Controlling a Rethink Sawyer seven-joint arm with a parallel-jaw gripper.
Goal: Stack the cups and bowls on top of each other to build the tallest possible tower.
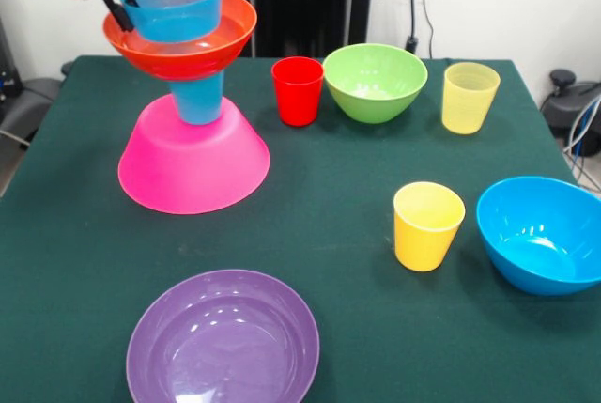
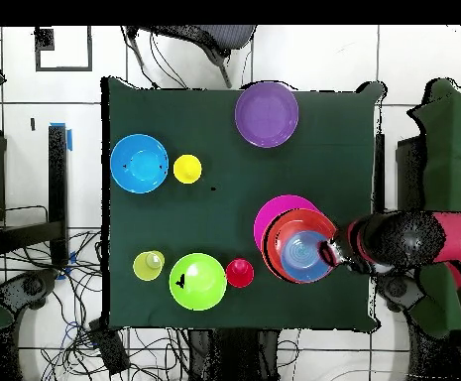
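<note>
The tower stands at the back left in the front view. Its base is the upside-down pink bowl (image 1: 192, 173), with the blue cup (image 1: 199, 100) on it. The orange bowl (image 1: 192, 63) sits upright on the cup, and the small blue bowl (image 1: 177, 10) sits inside the orange bowl. My gripper (image 1: 120, 4) comes in from the top left, shut on the small blue bowl's left rim. In the overhead view the gripper (image 2: 330, 253) is at the right edge of the small blue bowl (image 2: 303, 256), above the orange bowl (image 2: 275, 245) and pink bowl (image 2: 267, 211).
On the green table (image 1: 329, 187) stand the red cup (image 1: 298, 90), green bowl (image 1: 375, 82) and pale yellow cup (image 1: 470, 97) at the back. The opaque yellow cup (image 1: 428, 225) and medium blue bowl (image 1: 543, 234) are on the right, the purple bowl (image 1: 223, 342) at the front.
</note>
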